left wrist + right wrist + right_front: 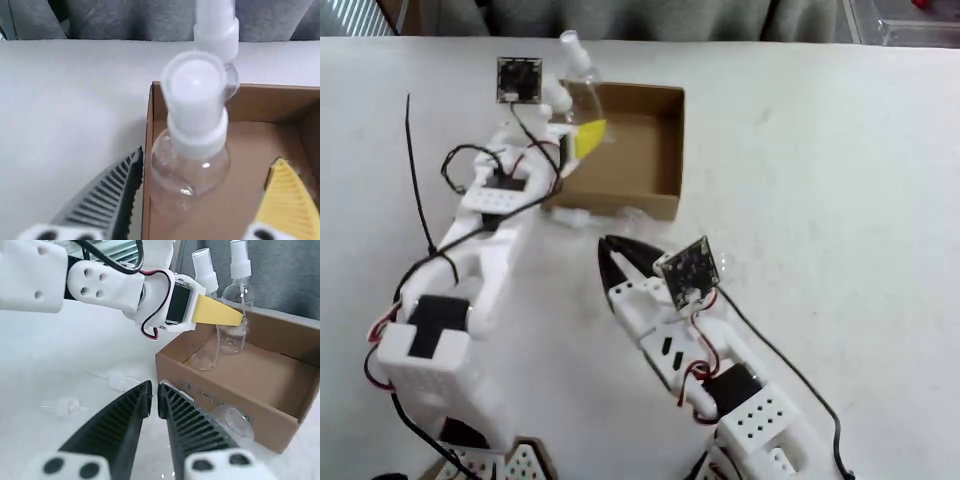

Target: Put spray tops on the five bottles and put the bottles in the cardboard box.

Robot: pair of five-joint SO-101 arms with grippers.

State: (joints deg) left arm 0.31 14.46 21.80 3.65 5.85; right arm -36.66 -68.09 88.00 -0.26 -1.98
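Clear plastic bottle (187,175) with a white spray top stands in a corner of the brown cardboard box (147,130), a second capped bottle (216,30) just behind it. Light, smooth and likely slippery, it may yield to a hard squeeze; the rigid white collar looks the surest hold. The left gripper (209,160) gapes wide around it, grey finger outside the box wall, yellow finger inside, neither visibly touching. The right gripper (155,386), black fingers all but closed on nothing, hovers near loose white spray tops (120,381) on the table (840,200).
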